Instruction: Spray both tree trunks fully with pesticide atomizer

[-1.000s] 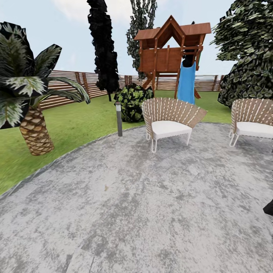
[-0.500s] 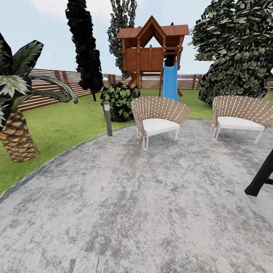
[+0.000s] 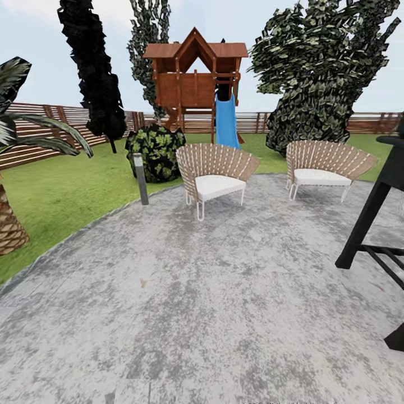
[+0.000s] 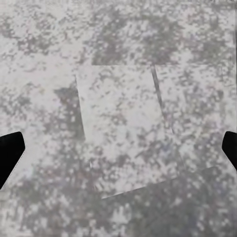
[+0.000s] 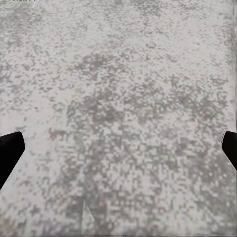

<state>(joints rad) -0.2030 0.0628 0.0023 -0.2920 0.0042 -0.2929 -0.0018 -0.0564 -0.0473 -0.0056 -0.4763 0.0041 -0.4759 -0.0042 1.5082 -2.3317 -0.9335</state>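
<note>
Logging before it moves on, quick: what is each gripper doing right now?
Left gripper: open, empty, fingertips wide apart over the grey paving.
Right gripper: open, empty, over the same paving.

The garden (image 3: 67, 188) is seen as a green lawn (image 3: 84, 174) spread flat around the foot of the wooden play tower (image 3: 193, 73) and stretched away to its left. A brown horizontal-slat fence (image 3: 33, 120) is set behind the tower, closing the lawn on both sides.

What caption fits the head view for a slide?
Stone patio with two wicker chairs, lawn, a wooden playhouse with blue slide, and a fence.
</note>
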